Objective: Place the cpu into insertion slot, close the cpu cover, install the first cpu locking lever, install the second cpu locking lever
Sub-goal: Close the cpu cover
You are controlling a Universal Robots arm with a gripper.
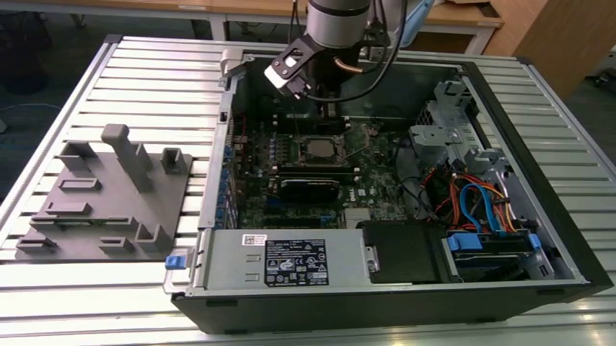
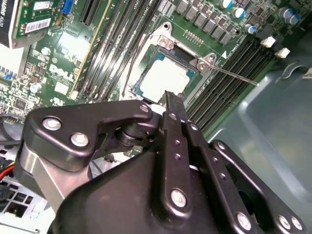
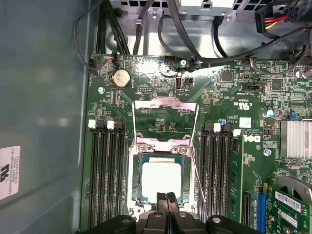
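Observation:
The cpu (image 3: pixel 161 179) lies flat in the insertion slot (image 3: pixel 135 187), its pale metal top facing up; in the second wrist view the cpu (image 2: pixel 165 78) sits inside the silver rim. The cpu cover (image 3: pixel 165 103) stands swung open on the far side of the socket. A thin wire locking lever (image 3: pixel 197 163) runs along one side of the slot and sticks out free as the lever (image 2: pixel 239 77). My gripper (image 3: pixel 168 197) hovers just above the near edge of the chip, fingers pressed together and holding nothing. In the exterior view the gripper (image 1: pixel 325 108) hangs over the socket (image 1: pixel 316 149).
Long black memory slots (image 3: pixel 105 175) flank the socket on both sides. A heatsink (image 3: pixel 296 140) and bundled cables (image 3: pixel 229 53) lie nearby. The case wall (image 3: pixel 44 122) is close. A drive cage (image 1: pixel 452 137) and power supply (image 1: pixel 288 261) fill the case; a grey fixture (image 1: pixel 101 205) sits at the exterior view's left.

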